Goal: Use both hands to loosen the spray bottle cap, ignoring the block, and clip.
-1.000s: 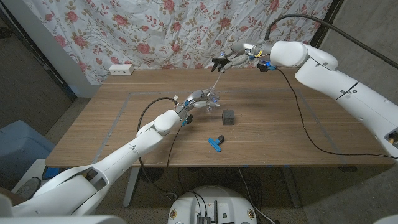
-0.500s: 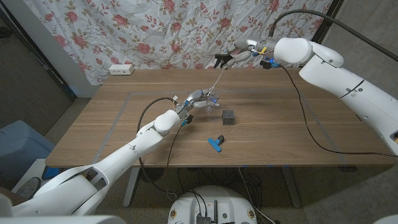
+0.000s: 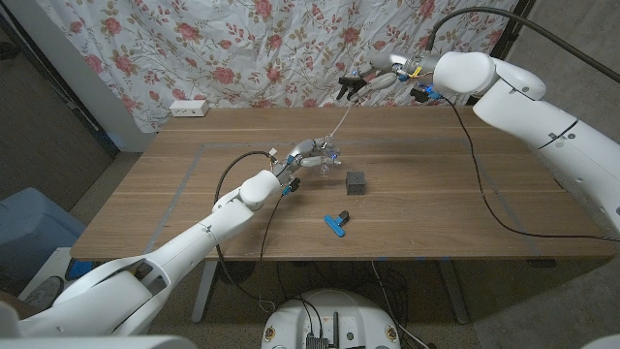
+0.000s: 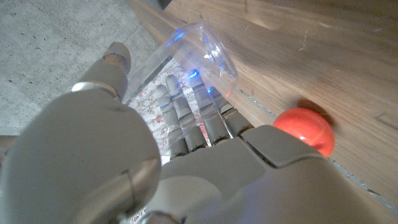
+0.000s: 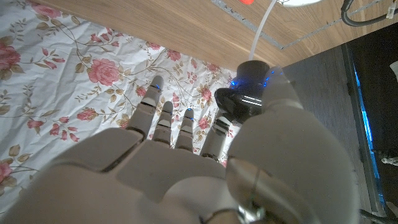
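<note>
Fingers of both hands grip the two parted halves of the spray bottle.
The left hand [image 3: 308, 155] holds the clear bottle [image 4: 186, 53] at mid-table; the right hand [image 3: 373, 82], raised high, pinches the black cap [image 5: 249, 93], its tube [image 3: 339, 123] dangling.

curtain [image 3: 242, 48] — white, pink-red roses | block [image 3: 356, 181] — dark grey | clip [image 3: 336, 223] — blue | table [image 3: 174, 194] — brown wood

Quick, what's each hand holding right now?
Left hand: holds the clear bottle.
Right hand: holds the black spray cap, lifted, tube hanging.
</note>
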Available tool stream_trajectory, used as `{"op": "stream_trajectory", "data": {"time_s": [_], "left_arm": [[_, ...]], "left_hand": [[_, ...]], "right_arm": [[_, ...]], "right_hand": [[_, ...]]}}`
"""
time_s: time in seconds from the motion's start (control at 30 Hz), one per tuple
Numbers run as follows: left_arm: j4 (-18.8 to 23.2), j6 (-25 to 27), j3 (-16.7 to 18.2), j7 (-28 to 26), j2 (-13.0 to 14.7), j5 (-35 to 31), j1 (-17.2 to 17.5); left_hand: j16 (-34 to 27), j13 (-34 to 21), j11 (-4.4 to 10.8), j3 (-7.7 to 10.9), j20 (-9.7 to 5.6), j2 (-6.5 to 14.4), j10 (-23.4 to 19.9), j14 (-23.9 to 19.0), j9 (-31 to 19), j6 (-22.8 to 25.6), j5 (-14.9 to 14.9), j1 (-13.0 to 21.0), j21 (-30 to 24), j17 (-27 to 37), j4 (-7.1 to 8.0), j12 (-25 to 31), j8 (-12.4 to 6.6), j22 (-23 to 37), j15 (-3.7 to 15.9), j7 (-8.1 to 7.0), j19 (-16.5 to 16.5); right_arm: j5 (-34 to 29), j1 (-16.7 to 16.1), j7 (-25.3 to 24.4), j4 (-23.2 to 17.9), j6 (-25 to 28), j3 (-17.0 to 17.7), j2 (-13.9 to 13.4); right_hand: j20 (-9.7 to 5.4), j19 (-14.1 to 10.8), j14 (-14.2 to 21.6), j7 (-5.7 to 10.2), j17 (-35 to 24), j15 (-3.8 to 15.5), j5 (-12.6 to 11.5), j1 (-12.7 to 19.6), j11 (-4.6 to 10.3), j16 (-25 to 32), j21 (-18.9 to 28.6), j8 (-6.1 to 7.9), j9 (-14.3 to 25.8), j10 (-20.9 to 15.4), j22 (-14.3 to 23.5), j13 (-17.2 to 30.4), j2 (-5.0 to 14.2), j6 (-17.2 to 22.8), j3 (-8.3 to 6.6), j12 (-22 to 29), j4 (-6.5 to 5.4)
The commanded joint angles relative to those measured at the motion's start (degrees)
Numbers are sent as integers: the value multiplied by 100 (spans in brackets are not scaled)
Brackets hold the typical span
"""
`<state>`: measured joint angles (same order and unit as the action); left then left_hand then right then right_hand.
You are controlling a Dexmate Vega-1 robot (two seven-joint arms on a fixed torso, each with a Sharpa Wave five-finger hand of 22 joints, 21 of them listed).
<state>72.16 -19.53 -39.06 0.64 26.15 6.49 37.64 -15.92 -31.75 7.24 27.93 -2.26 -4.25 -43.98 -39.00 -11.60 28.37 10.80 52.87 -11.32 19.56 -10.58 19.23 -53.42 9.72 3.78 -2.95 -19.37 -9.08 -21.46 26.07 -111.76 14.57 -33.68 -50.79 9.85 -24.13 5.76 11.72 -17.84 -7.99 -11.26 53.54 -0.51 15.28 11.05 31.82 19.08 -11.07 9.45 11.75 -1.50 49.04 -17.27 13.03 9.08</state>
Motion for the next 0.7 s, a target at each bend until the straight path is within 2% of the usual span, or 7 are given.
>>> {"op": "stream_trajectory", "data": {"time_s": [0.03,0.4,0.47,0.57,0.7], "left_arm": [[-2,38,-14,40,10,1,-40],[141,103,15,-27,70,-13,37],[191,122,27,-45,95,-16,67],[247,128,55,-93,119,-11,114],[286,113,91,-114,139,28,165]], "left_hand": [[-31,-14,9,25,-126,1183,-45,-12,-12,75,14,-690,11,16,23,46,-32,16,535,43,-41],[-35,-31,33,9,-68,1178,-42,5,-15,69,14,-670,10,35,29,53,-30,19,542,23,-39],[-33,-33,32,6,-44,1173,-44,8,-16,68,13,-669,11,35,30,55,-30,19,544,16,-36],[-35,-43,67,-18,75,1162,-28,32,-18,69,10,-672,-4,51,39,53,-31,23,550,-8,-70],[-30,-47,78,-23,97,1162,-28,46,-19,60,10,-674,-6,54,44,55,-28,24,552,-25,-73]], "right_arm": [[15,14,-45,-66,62,77,-111],[21,-73,-151,-202,176,201,-231],[21,-88,-168,-223,206,219,-252],[6,-109,-199,-253,263,242,-283],[18,-144,-240,-281,360,288,-325]], "right_hand": [[6,-16,30,60,-10,16,-2,47,-26,26,-17,46,145,-36,21,-6,60,99,-41,1,10],[5,-15,50,38,-12,13,-4,61,-17,33,-20,49,148,-55,21,-6,80,68,-55,-10,7],[8,-15,56,34,-13,12,-5,63,-21,35,-20,44,141,-56,21,-6,85,60,-58,-14,7],[7,-14,61,35,-14,20,-6,65,-17,38,-21,48,137,-59,21,-6,90,66,-61,-16,5],[8,-12,67,32,-15,19,-7,67,-21,39,-22,56,140,-65,21,-6,92,68,-64,-21,5]]}}
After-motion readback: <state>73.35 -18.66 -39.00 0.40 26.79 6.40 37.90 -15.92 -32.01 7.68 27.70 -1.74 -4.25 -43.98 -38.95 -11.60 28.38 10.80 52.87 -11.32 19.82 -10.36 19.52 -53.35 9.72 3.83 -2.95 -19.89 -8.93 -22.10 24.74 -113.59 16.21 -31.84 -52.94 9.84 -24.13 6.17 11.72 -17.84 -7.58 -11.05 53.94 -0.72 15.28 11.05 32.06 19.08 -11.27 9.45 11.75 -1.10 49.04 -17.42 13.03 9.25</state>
